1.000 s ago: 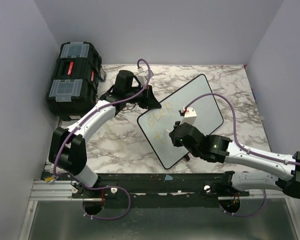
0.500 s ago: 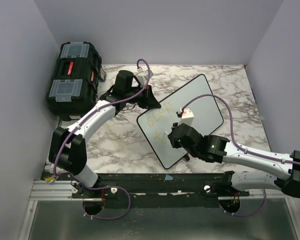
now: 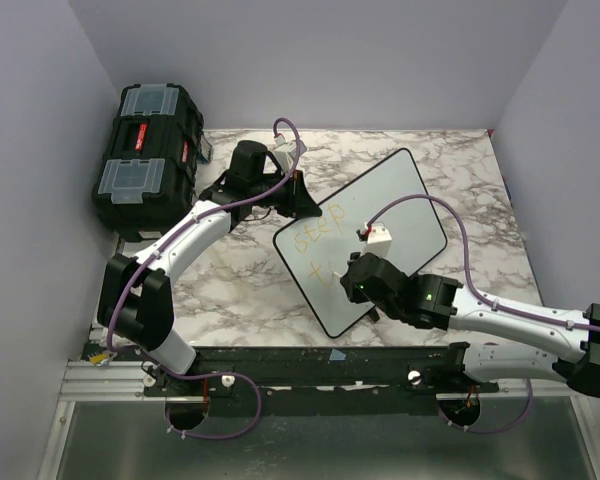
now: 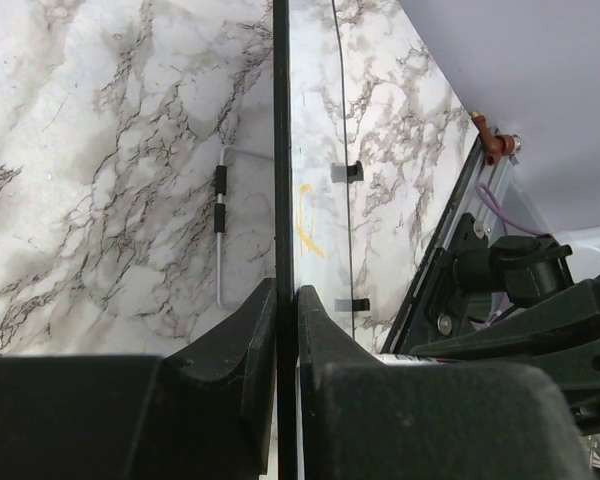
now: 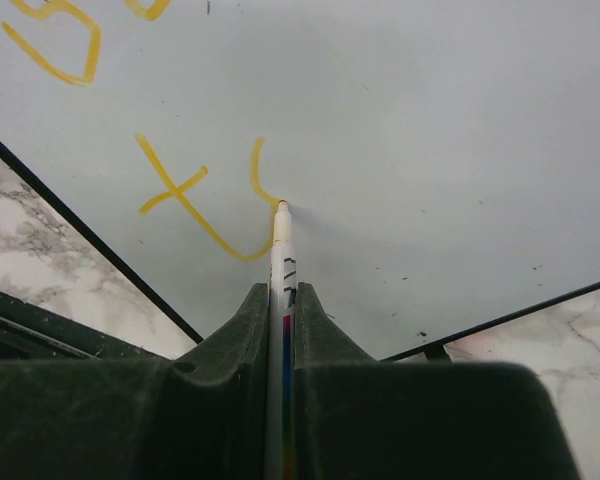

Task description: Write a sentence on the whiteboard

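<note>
Top view: whiteboard (image 3: pixel 405 200) set diagonally on marble desk (image 3: pixel 240 285), centre-right. Faint yellow sentence (image 3: pixel 315 240) on its near-left part. Black toolbox (image 3: pixel 145 160) far left. Left end effector (image 3: pixel 303 196) at whiteboard's far-left edge. Right end effector (image 3: pixel 349 271) over near-left part.
Left wrist view: fingers pressed together, pinching whiteboard's black rim.
Right wrist view: fingers pinching marker (image 5: pixel 282 265), tip touching whiteboard at yellow strokes.
</note>
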You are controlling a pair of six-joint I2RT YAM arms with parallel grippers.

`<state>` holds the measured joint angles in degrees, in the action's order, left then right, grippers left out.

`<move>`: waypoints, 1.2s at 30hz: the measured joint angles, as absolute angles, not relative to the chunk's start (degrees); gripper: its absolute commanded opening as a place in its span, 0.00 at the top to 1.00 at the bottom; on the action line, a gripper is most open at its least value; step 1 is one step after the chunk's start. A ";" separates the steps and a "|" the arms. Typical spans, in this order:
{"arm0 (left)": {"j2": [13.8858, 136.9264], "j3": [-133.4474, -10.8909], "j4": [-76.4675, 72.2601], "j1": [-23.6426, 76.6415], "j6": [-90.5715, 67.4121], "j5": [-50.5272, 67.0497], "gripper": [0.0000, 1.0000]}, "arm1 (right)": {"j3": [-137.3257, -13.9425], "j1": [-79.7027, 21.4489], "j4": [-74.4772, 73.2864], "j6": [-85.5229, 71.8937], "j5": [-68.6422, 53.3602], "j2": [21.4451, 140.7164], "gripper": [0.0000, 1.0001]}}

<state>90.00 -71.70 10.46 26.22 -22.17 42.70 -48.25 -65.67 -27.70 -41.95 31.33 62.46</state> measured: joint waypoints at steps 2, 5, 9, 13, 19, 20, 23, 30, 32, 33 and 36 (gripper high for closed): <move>90.00 -71.70 10.44 26.22 -22.17 42.70 1.00 | -48.27 -65.67 -28.67 -42.48 32.05 62.43 0.99; 90.00 -71.70 10.44 26.22 -22.17 42.72 1.00 | -48.29 -65.67 -29.89 -42.92 33.23 62.50 0.99; 90.00 -71.70 10.41 26.22 -22.20 42.72 1.00 | -49.60 -65.67 -31.11 -43.05 34.96 63.75 0.99; 90.00 -71.70 10.41 26.22 -22.20 42.72 1.00 | -51.44 -65.67 -31.44 -42.76 36.64 65.32 0.99; 90.00 -71.70 10.41 26.22 -22.20 42.72 1.00 | -53.34 -65.67 -31.31 -41.47 38.06 66.96 0.99; 90.00 -71.70 10.41 26.22 -22.17 42.70 1.00 | -53.56 -65.67 -31.18 -41.15 38.17 67.16 0.99; 90.00 -71.70 10.41 26.22 -22.17 42.70 1.00 | -54.11 -65.67 -30.65 -40.36 38.22 67.57 0.99; 90.00 -71.66 10.39 26.22 -22.20 42.70 1.00 | -54.17 -65.67 -27.70 -38.81 37.95 67.59 0.99; 90.00 -71.66 10.39 26.22 -22.20 42.70 1.00 | -54.17 -65.67 -27.11 -38.52 37.78 67.61 0.99; 90.00 -71.66 10.41 26.22 -22.20 42.70 1.00 | -54.19 -65.67 -26.89 -38.44 37.65 67.64 0.99; 90.00 -71.64 10.41 26.22 -22.17 42.65 1.00 | -54.24 -65.67 -26.57 -38.28 37.54 67.72 0.99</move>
<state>90.00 -71.64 10.41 26.22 -22.17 42.65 -54.24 -65.67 -26.57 -38.28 37.54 67.72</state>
